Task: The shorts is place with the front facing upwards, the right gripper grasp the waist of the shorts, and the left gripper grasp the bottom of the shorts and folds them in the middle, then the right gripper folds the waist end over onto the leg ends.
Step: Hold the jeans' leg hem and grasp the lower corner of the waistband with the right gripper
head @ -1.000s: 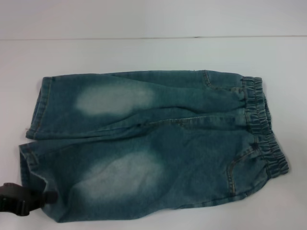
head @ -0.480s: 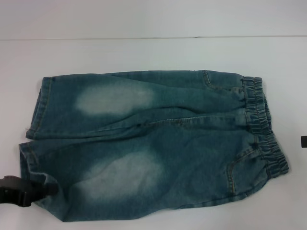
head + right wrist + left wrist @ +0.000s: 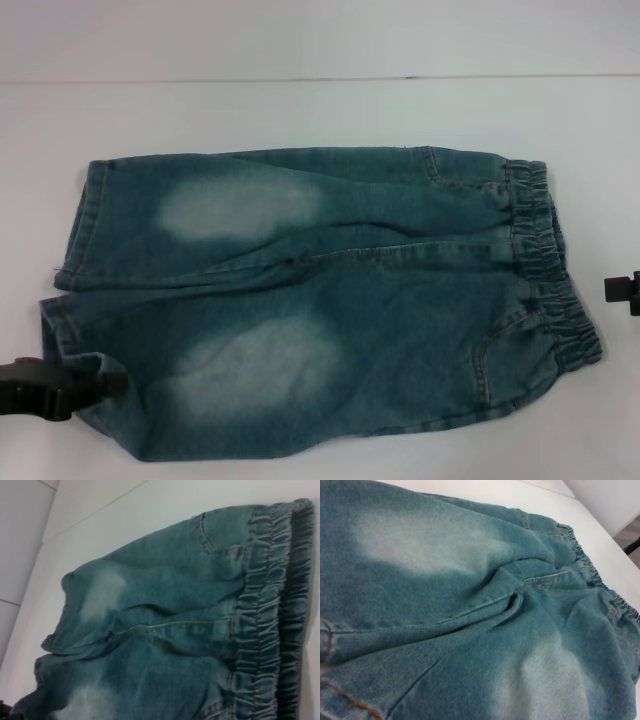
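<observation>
Approach to grasp: shorts flat on the counter.
Left gripper at the near leg hem, right gripper beside the waist; left jaws shut, right jaw state cannot be told; the right must next clamp.

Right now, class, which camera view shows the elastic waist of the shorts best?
The right wrist view: the waist fills its side, every pucker plain. The head view shows the whole band smaller, along the shorts' right end. The left wrist view catches only its far edge.

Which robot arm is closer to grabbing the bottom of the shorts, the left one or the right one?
The left. The left gripper already sits at the bottom of the shorts, on the nearer leg's hem. The right gripper only peeks in at the far side, beside the waist, not touching it.
</observation>
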{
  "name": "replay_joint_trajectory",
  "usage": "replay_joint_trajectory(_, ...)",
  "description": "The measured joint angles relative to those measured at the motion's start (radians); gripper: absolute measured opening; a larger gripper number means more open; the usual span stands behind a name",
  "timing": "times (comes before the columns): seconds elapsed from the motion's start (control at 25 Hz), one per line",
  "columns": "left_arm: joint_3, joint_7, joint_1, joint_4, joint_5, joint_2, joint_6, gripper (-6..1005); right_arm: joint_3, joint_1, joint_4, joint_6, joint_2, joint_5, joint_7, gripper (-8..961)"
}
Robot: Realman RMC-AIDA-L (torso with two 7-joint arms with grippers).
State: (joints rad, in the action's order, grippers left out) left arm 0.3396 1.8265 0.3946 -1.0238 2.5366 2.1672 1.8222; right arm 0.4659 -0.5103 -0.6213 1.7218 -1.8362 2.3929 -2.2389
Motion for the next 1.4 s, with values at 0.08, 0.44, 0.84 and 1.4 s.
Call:
replay_joint_trajectory(0.08, 0.001, 0.000, 0.000, 0.001, -0.003, 0.000, 0.000, 6, 0.000, 0.000, 0.002, -0.008, 0.000, 0.001, 0.000, 914)
replay_joint_trajectory(0.44, 0.004, -0.005, -0.003, 0.014, -0.004, 0.000, -0.017, 6, 0.005, 0.008, 0.047, -0.037, -0.002, 0.009, 0.009, 913)
replay_joint_trajectory(0.84, 0.021, -0.005, -0.002, 0.015, -0.004, 0.001, -0.016, 7, 0.008, 0.009, 0.051, -0.058, -0.026, 0.009, 0.020, 912)
replay_joint_trajectory(1.4, 0.033, -0.008, -0.002, 0.018, -0.004, 0.003, -0.020, 8, 0.014, 0.007, 0.068, -0.096, -0.049, 0.009, 0.024, 906)
